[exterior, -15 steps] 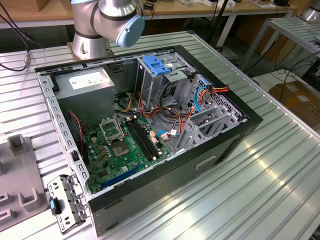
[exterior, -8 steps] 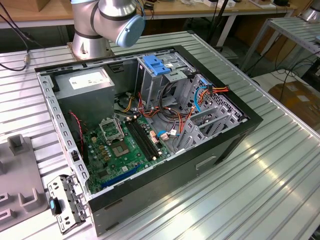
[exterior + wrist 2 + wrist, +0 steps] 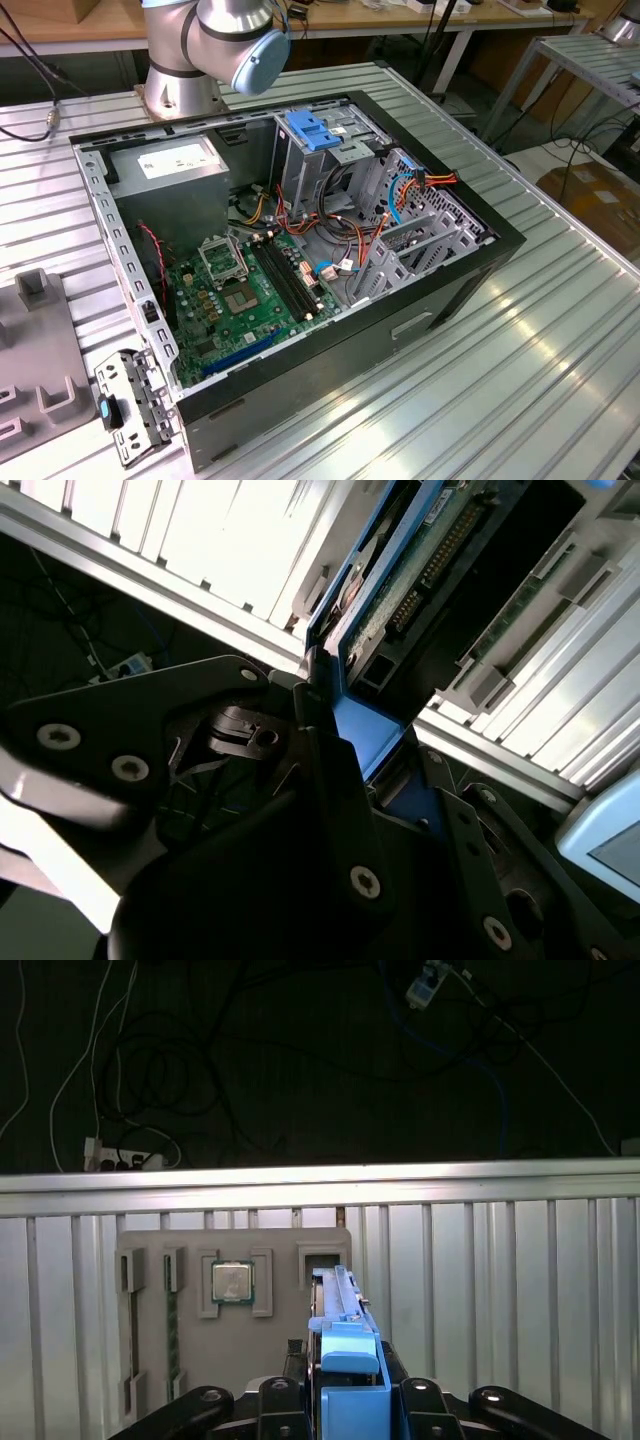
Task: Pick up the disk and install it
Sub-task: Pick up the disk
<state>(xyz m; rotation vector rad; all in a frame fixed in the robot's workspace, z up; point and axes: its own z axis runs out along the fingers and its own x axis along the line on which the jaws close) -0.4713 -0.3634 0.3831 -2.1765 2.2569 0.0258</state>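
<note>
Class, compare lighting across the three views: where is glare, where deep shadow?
Exterior view: even light, soft sheen on the table. Second wrist view: table slats blown out white, the disk shaded. First wrist view: darkness beyond the table edge.

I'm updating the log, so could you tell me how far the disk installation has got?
Done: pickup, the tool grips the disk near the grey tray. In hand: that disk, blue rail showing. Left: seating it in the open computer.
</note>
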